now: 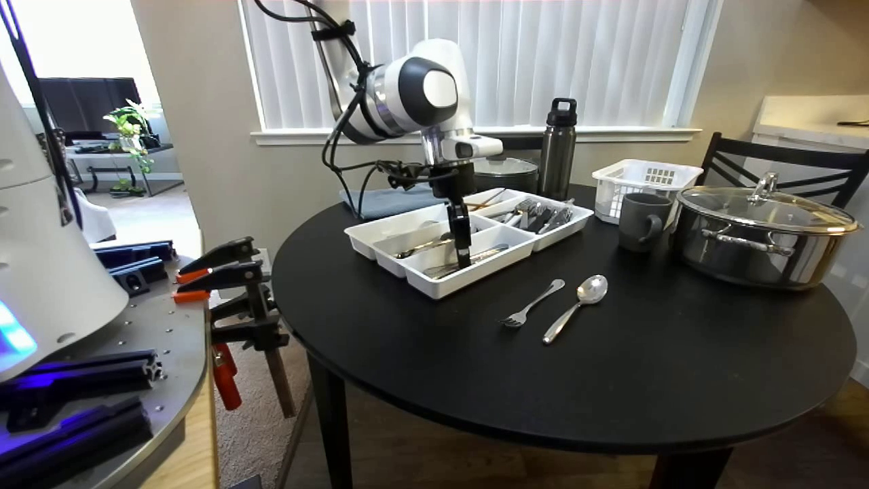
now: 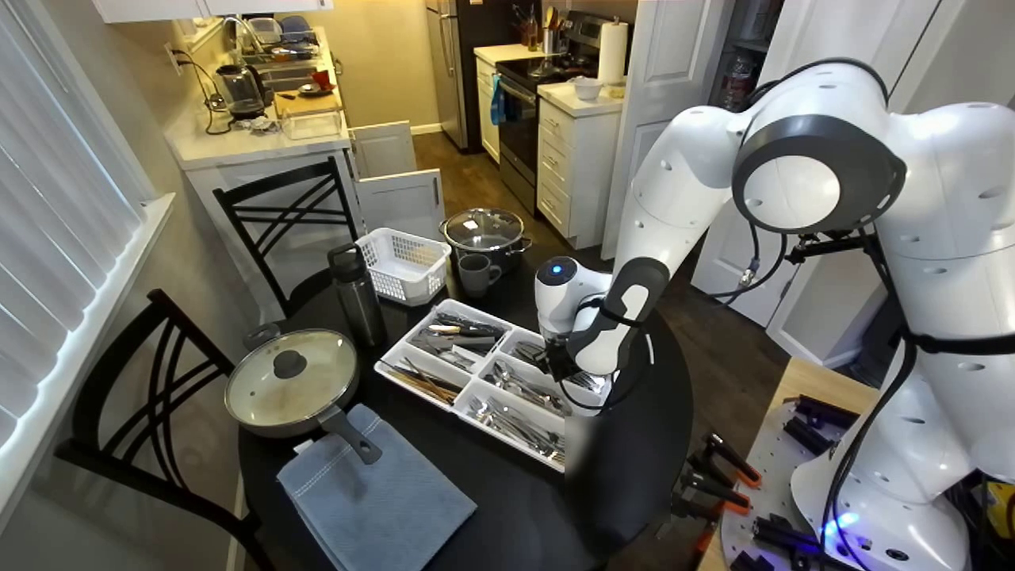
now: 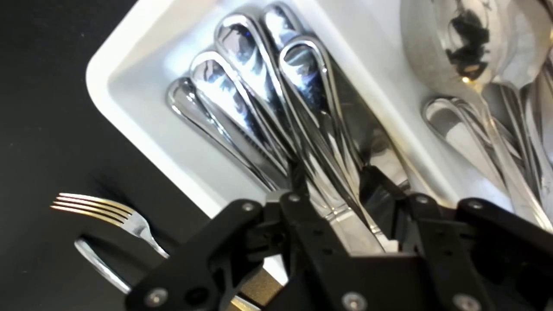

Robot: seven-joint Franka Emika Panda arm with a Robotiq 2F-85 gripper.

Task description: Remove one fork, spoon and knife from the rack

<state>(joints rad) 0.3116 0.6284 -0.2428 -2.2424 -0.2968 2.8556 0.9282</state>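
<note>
Silver fork (image 1: 536, 303) and oval-bowled spoon (image 1: 575, 308)

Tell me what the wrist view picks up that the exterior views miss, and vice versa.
Only the wrist view shows that the tool stands open, with cutlery visible through its gap.

Only the exterior views show the bottle, mug, basket, pot and blue cloth.

Both show the tool itself, the white tray and its cutlery; the fork and spoon outside it show partly in the wrist view, whole in an exterior view.
</note>
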